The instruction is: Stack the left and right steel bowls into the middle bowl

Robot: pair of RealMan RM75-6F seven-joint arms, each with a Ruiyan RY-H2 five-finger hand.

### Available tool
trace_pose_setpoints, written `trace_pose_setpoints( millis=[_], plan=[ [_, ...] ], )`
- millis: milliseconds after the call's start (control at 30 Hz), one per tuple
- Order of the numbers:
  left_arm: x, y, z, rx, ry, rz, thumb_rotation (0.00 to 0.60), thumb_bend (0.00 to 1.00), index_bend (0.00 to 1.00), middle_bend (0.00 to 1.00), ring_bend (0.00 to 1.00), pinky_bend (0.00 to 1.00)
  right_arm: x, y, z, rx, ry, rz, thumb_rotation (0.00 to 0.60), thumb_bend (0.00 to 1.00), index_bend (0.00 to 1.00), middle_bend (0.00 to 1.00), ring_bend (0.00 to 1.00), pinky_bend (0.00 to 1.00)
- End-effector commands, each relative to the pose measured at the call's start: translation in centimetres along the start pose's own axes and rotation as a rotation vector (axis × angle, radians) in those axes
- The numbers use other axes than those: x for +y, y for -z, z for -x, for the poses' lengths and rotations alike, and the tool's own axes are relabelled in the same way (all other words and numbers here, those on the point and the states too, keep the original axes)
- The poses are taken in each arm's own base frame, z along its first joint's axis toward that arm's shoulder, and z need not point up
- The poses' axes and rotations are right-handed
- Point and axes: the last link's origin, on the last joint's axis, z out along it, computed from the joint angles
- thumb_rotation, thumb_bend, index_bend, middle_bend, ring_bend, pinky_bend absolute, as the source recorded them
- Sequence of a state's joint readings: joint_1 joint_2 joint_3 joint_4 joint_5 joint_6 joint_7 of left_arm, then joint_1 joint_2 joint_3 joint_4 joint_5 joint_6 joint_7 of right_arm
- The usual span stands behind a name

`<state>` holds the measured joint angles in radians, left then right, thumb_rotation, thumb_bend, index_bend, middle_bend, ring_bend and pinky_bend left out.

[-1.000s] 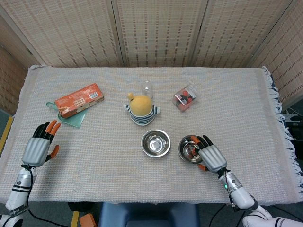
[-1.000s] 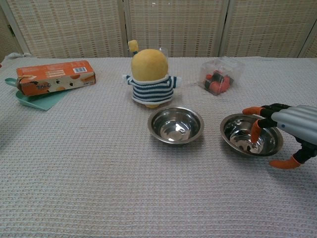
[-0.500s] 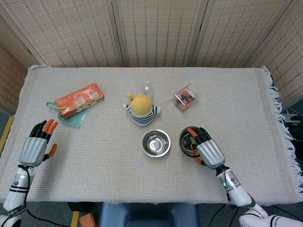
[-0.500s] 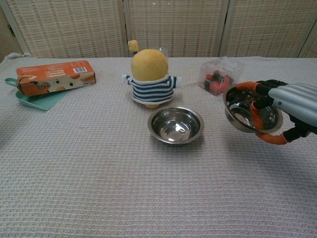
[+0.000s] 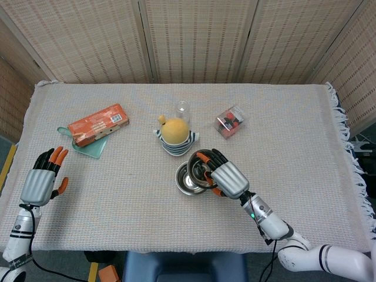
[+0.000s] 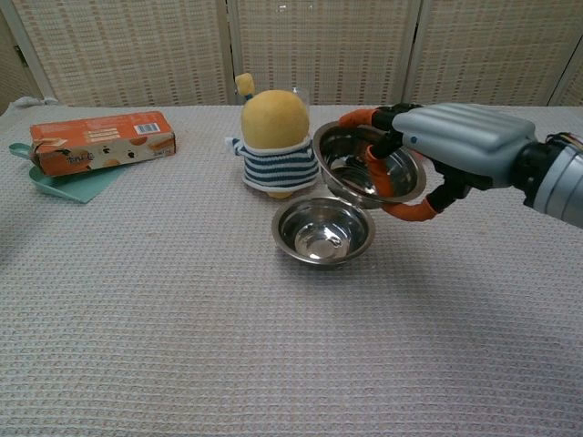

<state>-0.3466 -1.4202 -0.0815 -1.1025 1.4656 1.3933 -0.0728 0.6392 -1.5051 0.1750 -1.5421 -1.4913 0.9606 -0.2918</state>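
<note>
Over at the near left edge of the desk [image 5: 117, 176], the left hand [image 5: 40, 183] has barely moved; its fingers are spread and it holds nothing. In the middle, the waiting bowl [image 6: 323, 229] sits where it was, just in front of the striped plush toy [image 6: 275, 137]. The real change is to the right: the right hand [image 6: 455, 146] has lifted the right steel bowl [image 6: 369, 166] off the cloth and swung it leftward, gripping its rim so it hangs tilted just above the middle bowl's far right edge. I'd say lowering and letting go is next; no left-side bowl is visible.
</note>
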Motion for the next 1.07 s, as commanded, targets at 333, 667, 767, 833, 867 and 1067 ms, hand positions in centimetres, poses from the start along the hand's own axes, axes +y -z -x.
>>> trace_pose_setpoints(
  millis=[333,667,767,833,867,1067],
  plan=[
    [-0.8,0.0,-0.8,0.009,0.014,-0.027,0.6,0.46,0.0,0.0,0.0,0.1,-0.3,-1.8,2.6,-0.137,0.031,-0.026,0.6,0.32,0.15,0.01,0.0,0.0],
    [-0.4,1.4,-1.8,-0.025,0.015,0.0,0.6,0.45,0.0,0.0,0.0,0.1,5.1,9.3,-2.1,0.084,0.001,0.247,0.6,0.12,0.0,0.0,0.0,0.0],
    [-0.4,2.3,-2.3,-0.078,0.012,-0.002,0.6,0.46,0.0,0.0,0.0,0.1,7.9,13.9,-3.1,0.171,0.041,0.447,0.6,0.12,0.0,0.0,0.0,0.0],
    [-0.4,2.6,-2.7,-0.098,0.016,-0.01,0.6,0.46,0.0,0.0,0.0,0.1,9.2,16.2,-3.4,0.212,0.078,0.563,0.6,0.12,0.0,0.0,0.0,0.0],
    [-0.4,2.7,-2.9,-0.1,0.017,-0.015,0.6,0.46,0.0,0.0,0.0,0.1,9.7,17.2,-3.4,0.225,0.094,0.611,0.6,0.12,0.0,0.0,0.0,0.0],
    [-0.2,2.9,-3.2,-0.096,0.002,-0.023,0.6,0.45,0.0,0.0,0.0,0.1,11.0,19.4,-2.9,0.225,0.098,0.72,0.6,0.12,0.0,0.0,0.0,0.0]
  ],
)
